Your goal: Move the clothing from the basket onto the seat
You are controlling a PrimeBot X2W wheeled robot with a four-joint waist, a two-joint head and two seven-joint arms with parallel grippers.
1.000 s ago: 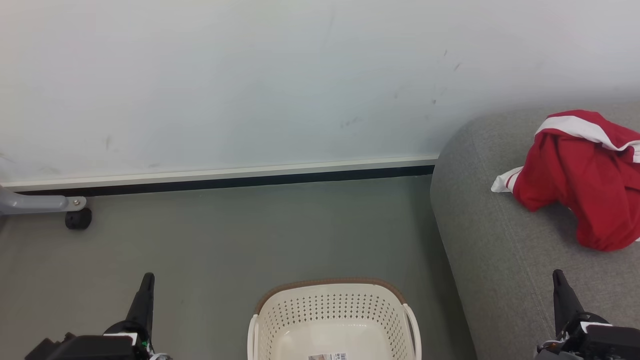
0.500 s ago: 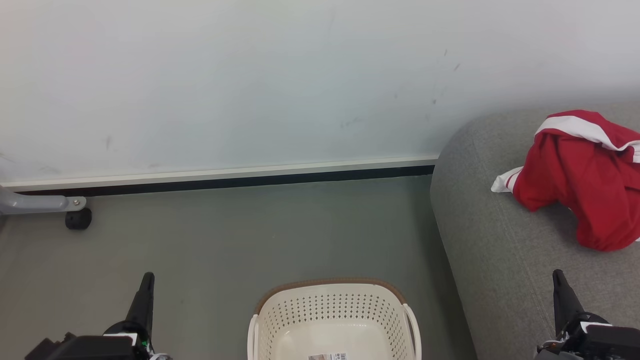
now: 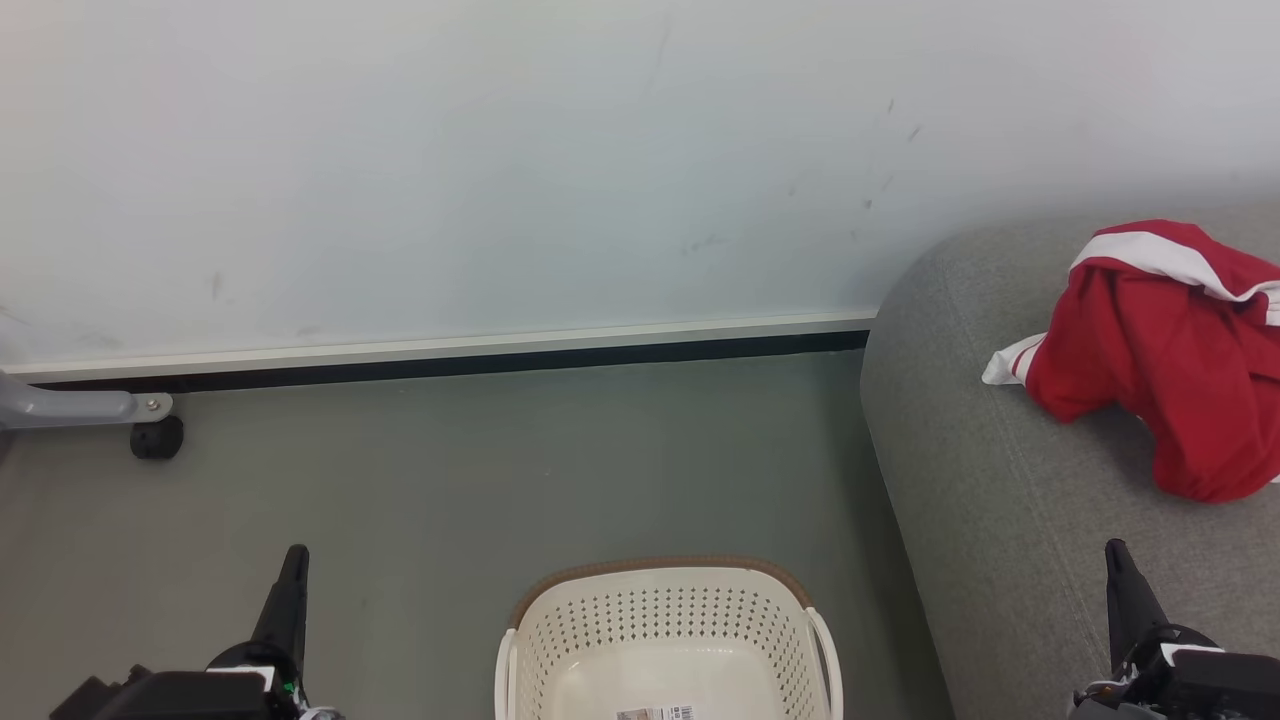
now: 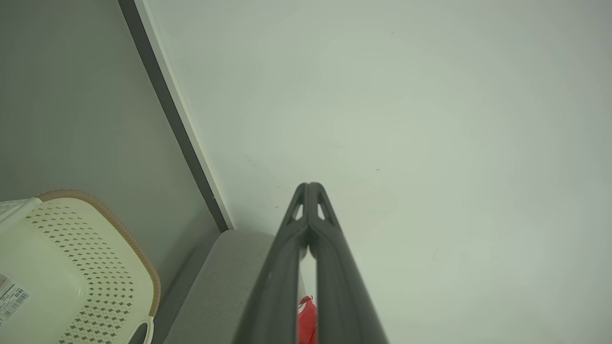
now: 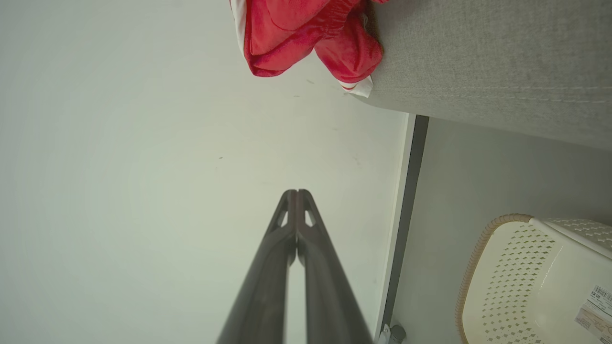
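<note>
Ahead, grey floor (image 3: pixel 450 470) meets pale wall (image 3: pixel 500 150) (seat (image 3: pixel 980 480) right).

no visible change over the last second, nothing moved, view not shifted

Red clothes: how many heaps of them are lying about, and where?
1: a single red heap lies on the grey sofa, at the right in the head view. The heap may hold more than one garment. The basket shows none, though its near part is cut off.

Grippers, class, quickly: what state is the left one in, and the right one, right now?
Left gripper: shut, holding nothing.
Right gripper: shut, holding nothing.
</note>
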